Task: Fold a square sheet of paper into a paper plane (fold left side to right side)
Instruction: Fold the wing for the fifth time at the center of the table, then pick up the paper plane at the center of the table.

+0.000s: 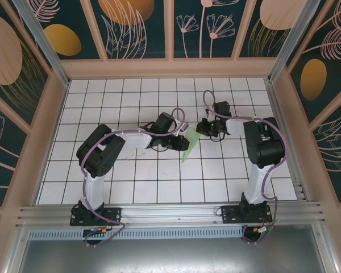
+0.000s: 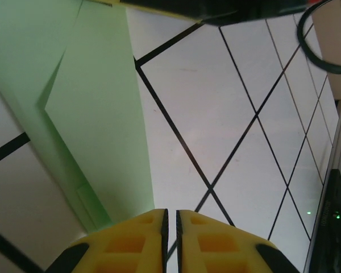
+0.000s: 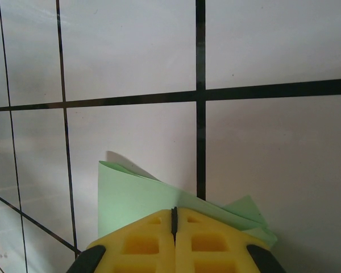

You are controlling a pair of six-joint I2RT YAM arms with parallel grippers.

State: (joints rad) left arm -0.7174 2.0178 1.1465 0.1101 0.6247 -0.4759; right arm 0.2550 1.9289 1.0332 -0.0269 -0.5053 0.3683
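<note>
The square sheet of paper (image 1: 188, 147) lies folded on the white grid tiles at mid-table, as a narrow pale-green wedge that tapers toward the near side. In the left wrist view the paper (image 2: 96, 125) shows layered flaps and creases to the left of my fingers. My left gripper (image 1: 181, 143) (image 2: 170, 211) sits at the paper's left edge, slightly open with nothing between the pads. My right gripper (image 1: 203, 129) (image 3: 174, 209) is shut at the paper's far end. The paper (image 3: 136, 196) spreads out from under its tips, one flap lifted off the floor.
Wooden walls (image 1: 55, 114) enclose the tiled floor (image 1: 131, 182) on three sides, and an aluminium rail (image 1: 170, 213) with both arm bases runs along the near edge. The right arm's black body (image 2: 216, 11) hangs just beyond the paper in the left wrist view.
</note>
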